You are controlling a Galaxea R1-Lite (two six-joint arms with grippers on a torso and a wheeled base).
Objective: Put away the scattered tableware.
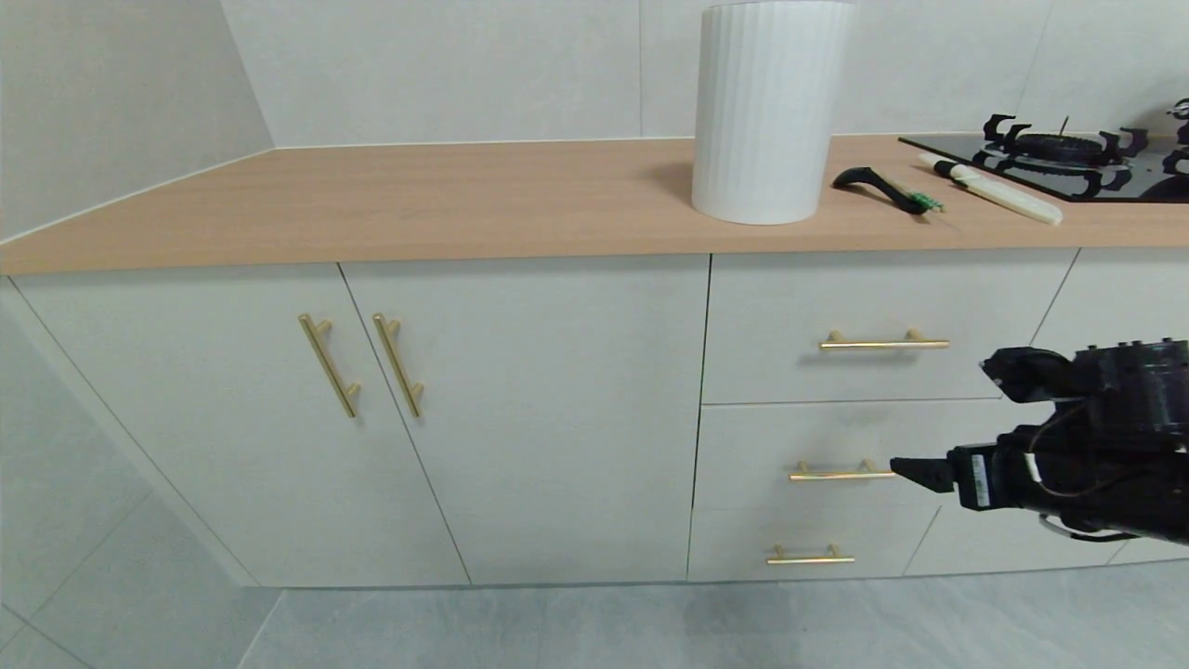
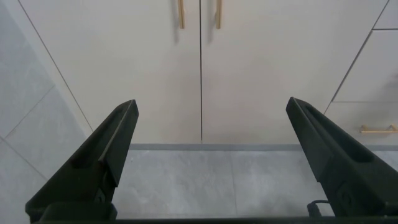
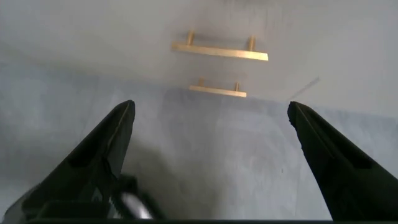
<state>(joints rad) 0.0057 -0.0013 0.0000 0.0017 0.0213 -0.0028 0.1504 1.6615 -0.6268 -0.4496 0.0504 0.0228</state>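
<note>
On the wooden counter (image 1: 418, 200) lie a black-handled utensil with a green tip (image 1: 887, 189) and a long cream-coloured utensil (image 1: 994, 190), just right of a tall white ribbed container (image 1: 766, 111). My right gripper (image 3: 211, 112) is open and holds nothing. It is low in front of the drawers, one fingertip (image 1: 915, 472) close to the middle drawer's gold handle (image 1: 841, 474). My left gripper (image 2: 211, 109) is also open, with nothing in it. It faces the foot of the double cabinet doors (image 2: 201, 74), above the floor.
A black gas hob (image 1: 1068, 153) sits at the counter's far right. Three drawers with gold handles stack below the container: top (image 1: 884, 343) and bottom (image 1: 810, 557) flank the middle one. Two door handles (image 1: 328, 364) are on the left cabinet. Grey tiled floor (image 1: 557, 632) lies below.
</note>
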